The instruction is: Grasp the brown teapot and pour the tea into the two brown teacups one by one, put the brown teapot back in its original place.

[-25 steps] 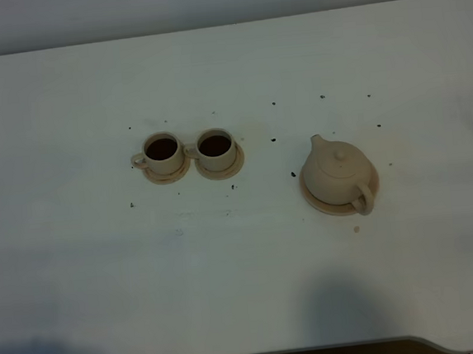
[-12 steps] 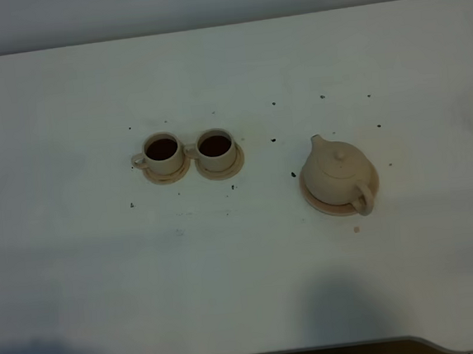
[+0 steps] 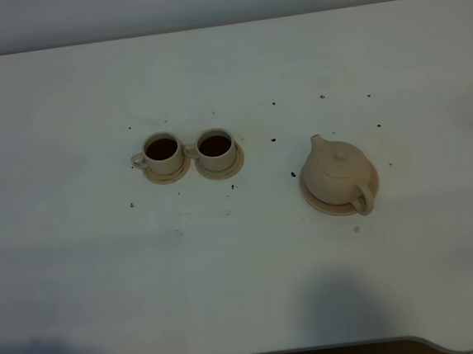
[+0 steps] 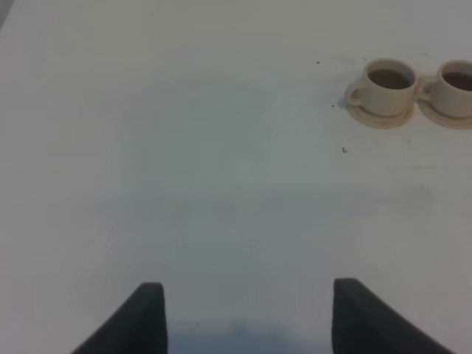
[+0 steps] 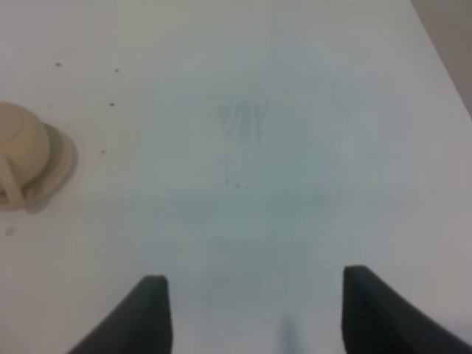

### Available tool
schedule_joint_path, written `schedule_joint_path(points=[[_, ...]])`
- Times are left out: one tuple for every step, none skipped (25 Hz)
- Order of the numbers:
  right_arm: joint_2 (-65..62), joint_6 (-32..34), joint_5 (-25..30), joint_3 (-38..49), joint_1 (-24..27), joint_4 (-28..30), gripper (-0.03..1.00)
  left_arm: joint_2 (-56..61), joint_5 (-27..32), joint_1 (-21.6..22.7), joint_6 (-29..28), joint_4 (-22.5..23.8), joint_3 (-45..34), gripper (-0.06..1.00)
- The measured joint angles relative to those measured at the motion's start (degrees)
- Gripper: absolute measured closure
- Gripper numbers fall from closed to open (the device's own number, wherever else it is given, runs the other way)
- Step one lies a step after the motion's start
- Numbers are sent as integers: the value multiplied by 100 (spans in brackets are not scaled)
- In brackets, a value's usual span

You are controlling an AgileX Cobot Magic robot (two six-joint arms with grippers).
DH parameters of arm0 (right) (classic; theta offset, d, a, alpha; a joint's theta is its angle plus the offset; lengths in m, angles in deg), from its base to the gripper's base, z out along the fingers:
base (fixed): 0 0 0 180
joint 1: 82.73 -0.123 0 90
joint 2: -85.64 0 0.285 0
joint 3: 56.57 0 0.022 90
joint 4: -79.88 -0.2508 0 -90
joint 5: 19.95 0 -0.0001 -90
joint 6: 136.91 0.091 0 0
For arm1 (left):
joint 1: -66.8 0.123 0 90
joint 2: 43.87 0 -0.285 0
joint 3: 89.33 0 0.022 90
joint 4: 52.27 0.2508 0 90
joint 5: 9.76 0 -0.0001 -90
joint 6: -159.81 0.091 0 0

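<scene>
Nothing on the bench (image 3: pixel 230 293) has shifted over the last second, so I judge the job finished: both cups (image 3: pixel 163 151) (image 3: pixel 216 147) hold dark tea, the teapot (image 3: pixel 337 176) sits on its saucer (image 3: pixel 315 203) (handle toward me). Both sets of jaws, left (image 4: pixel 247 313) and right (image 5: pixel 254 310), stand spread and empty, well apart from everything.

Two small tan ceramic teacups (image 4: pixel 391 81) holding dark tea, on saucers, beyond spread dark gripper (image 4: pixel 247 313) over white table (image 4: pixel 184 162).
</scene>
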Motion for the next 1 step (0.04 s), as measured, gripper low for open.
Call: schedule_joint_path(points=[[0,0,0,1,0,0,45,0,0,0,0,0,0,45]])
